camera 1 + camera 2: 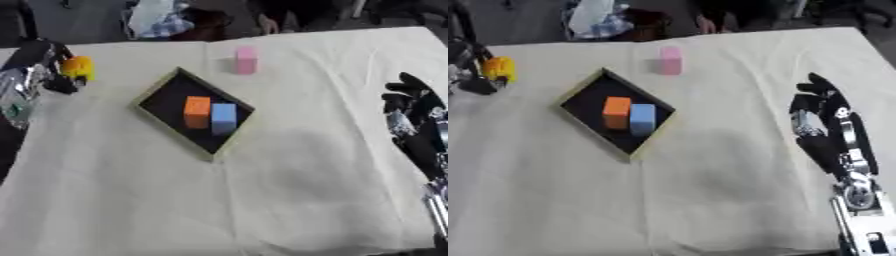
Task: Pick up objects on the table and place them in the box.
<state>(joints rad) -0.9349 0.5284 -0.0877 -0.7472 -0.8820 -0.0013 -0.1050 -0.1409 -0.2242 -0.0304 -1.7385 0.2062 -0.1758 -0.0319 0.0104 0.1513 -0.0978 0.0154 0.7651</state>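
A yellow block (79, 67) sits at the upper left of the frame, pinched in the curled fingers of the left hand (54, 75) above the white cloth (262, 200). The dark box (166, 102), tilted like a diamond left of centre, holds an orange block (197, 112) and a blue block (224, 118) touching side by side, and a pink block (246, 60) stands upright just beyond its far corner. The right hand (820, 117) rests at the right edge with relaxed, spread fingers, holding nothing.
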